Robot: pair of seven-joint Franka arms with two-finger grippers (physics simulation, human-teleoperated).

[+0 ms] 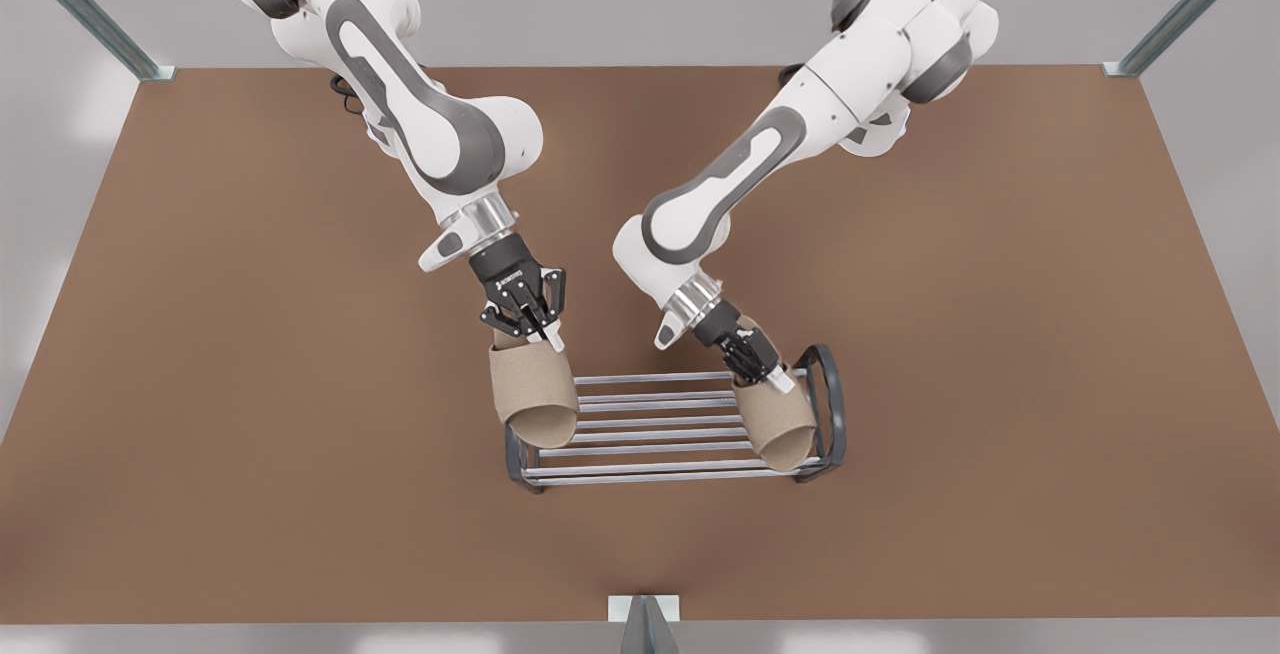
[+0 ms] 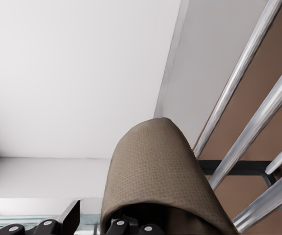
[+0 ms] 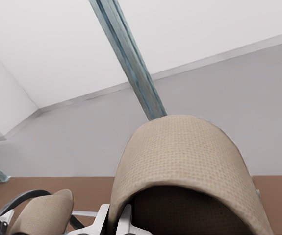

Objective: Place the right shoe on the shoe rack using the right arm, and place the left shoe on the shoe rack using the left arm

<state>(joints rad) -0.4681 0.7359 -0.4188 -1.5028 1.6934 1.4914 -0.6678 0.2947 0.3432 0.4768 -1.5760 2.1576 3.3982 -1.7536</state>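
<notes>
The shoe rack (image 1: 650,426) of silver bars between dark arched end frames stands on the brown table. My right gripper (image 1: 530,332), on the front view's left, is shut on the edge of the upper of a tan slipper, the right shoe (image 1: 535,394) (image 3: 185,156). This shoe hangs toe-down over the rack's end on the front view's left. My left gripper (image 1: 766,372), on the front view's right, is open around the edge of the left shoe's upper. The left shoe lies low on the bars (image 2: 258,122) beside the arched end frame (image 1: 832,389). The right wrist view also catches the left shoe (image 3: 45,210).
The brown table (image 1: 250,384) spreads wide on both sides of the rack. Metal frame posts (image 1: 90,14) stand at the far corners, and a small bracket (image 1: 645,619) sits at the near edge. Both arms' elbows lean in above the table's middle.
</notes>
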